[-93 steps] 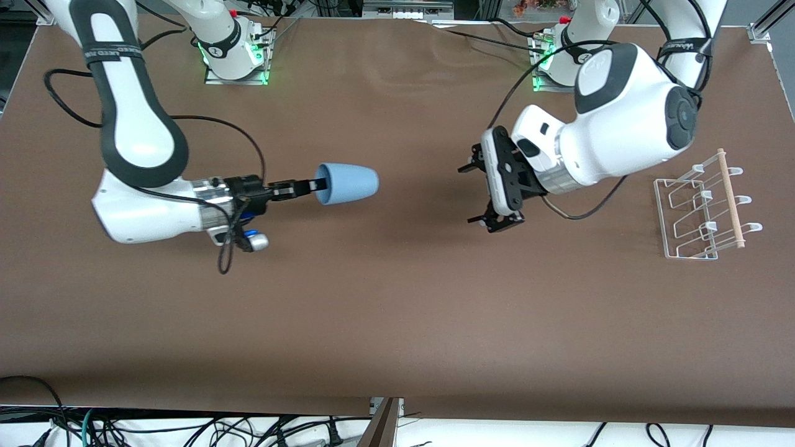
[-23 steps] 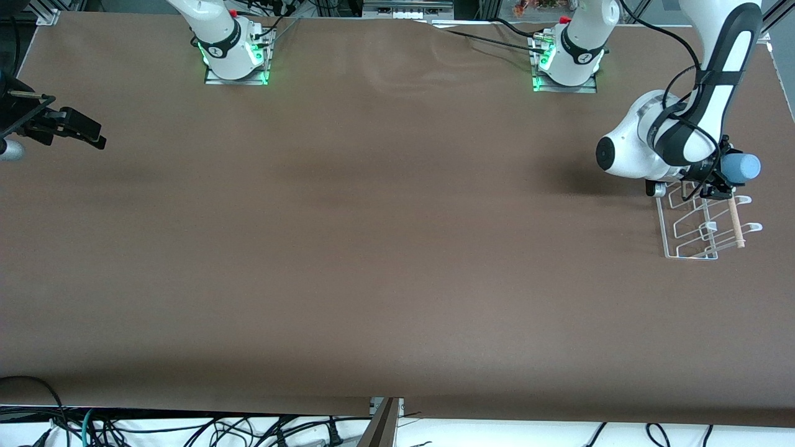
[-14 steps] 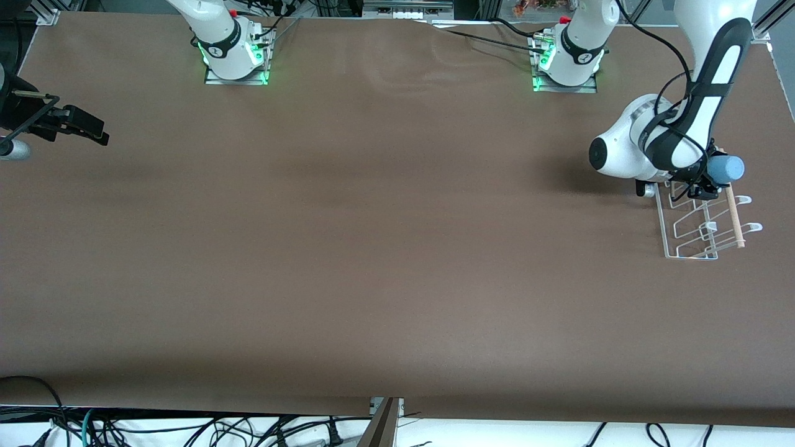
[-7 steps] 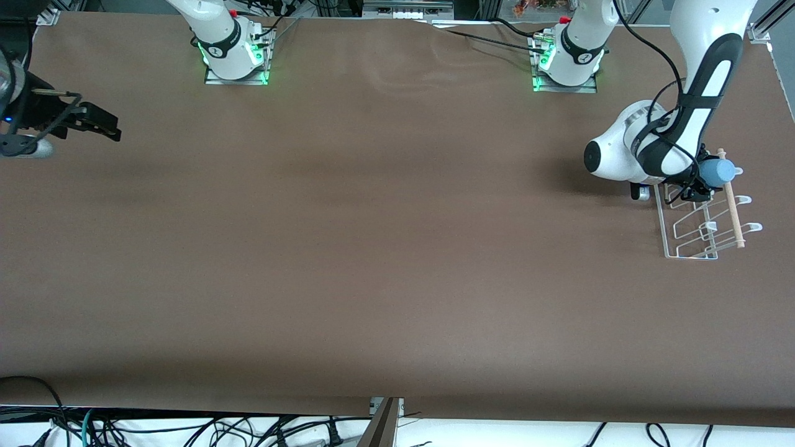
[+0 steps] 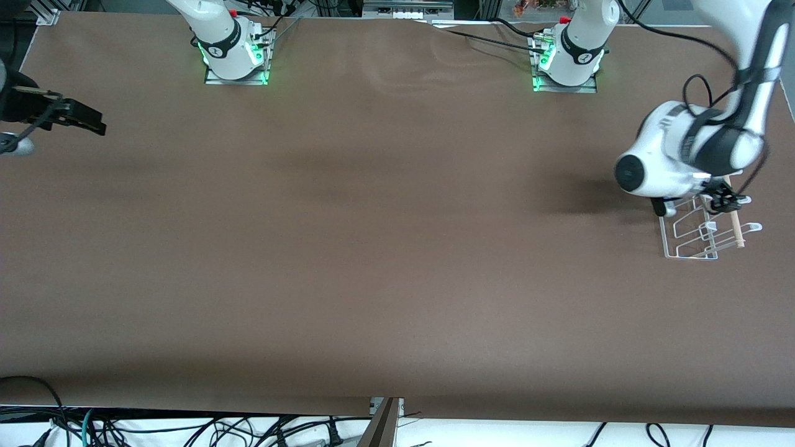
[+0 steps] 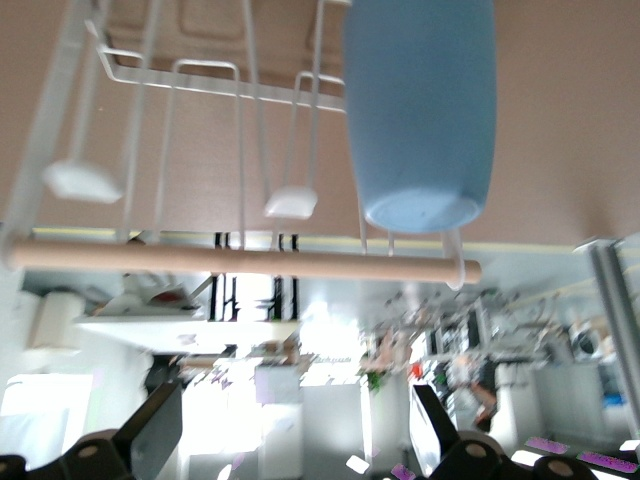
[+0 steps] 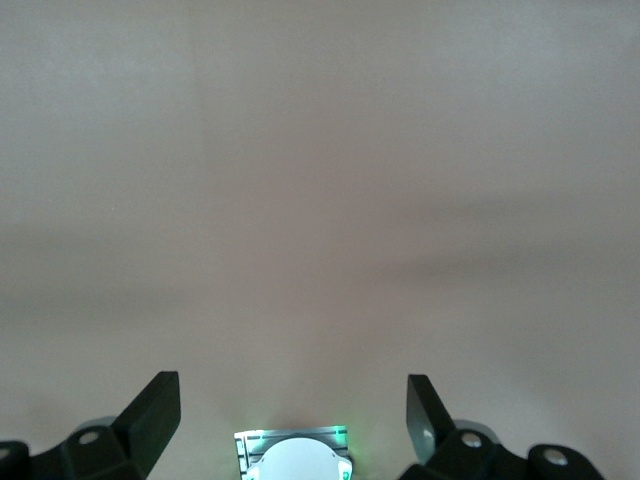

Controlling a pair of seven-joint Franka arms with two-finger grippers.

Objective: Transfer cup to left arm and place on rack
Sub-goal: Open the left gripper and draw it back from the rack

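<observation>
Table: brown top. L arm reaches over rack, which stands near the table edge at the L arm's end. Cup hangs mouth-down on a rack hook, apart from L gripper, jaws spread, empty. R gripper waits at R arm's table edge, jaws spread, empty. Dowel lies across hooks.

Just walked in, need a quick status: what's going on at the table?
The small light-blue plastic cup hangs upside down on a hook of the white wire rack, which has a light wooden dowel lying across it at the left arm's end of the table. The left gripper is open over the rack, clear of the cup. The right gripper is open and waits over the right arm's end of the table. The placing step looks done.
</observation>
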